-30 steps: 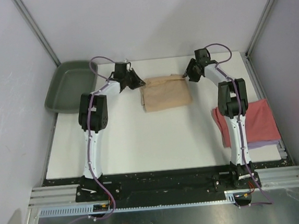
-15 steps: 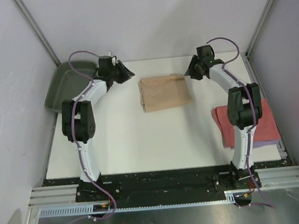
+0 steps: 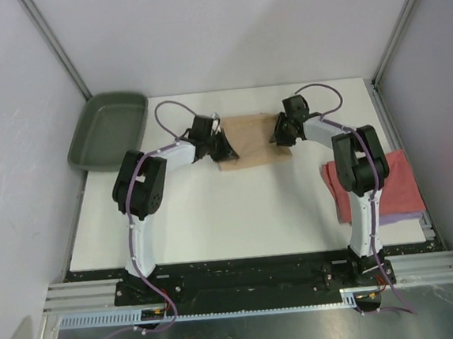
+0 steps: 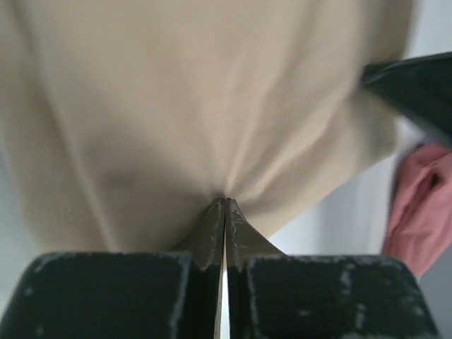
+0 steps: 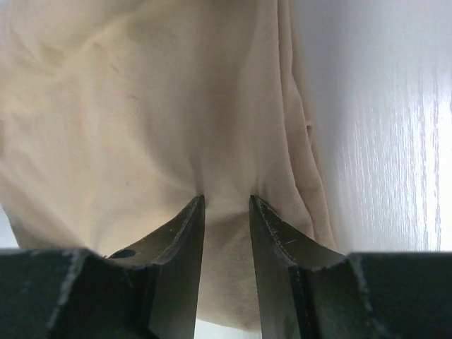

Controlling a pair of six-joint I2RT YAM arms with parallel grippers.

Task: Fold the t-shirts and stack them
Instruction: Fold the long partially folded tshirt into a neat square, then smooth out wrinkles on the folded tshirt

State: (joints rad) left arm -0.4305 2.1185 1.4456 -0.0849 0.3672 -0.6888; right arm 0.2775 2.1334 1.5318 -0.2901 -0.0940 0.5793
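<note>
Jaws returned, left shut against tan shirt (image 3: 252,139), right ajar

Closes in a white table (image 3: 214,210) with pale grey walls (image 3: 238,26) on three sides; sets aluminium posts (image 3: 55,46) at the far corners, metal rails (image 3: 79,296) along the near edge.

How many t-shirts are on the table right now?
3. A tan shirt lies at the far middle, a coral-red shirt at the right edge, and a lavender shirt peeks from under it; more could be hidden beneath.
</note>
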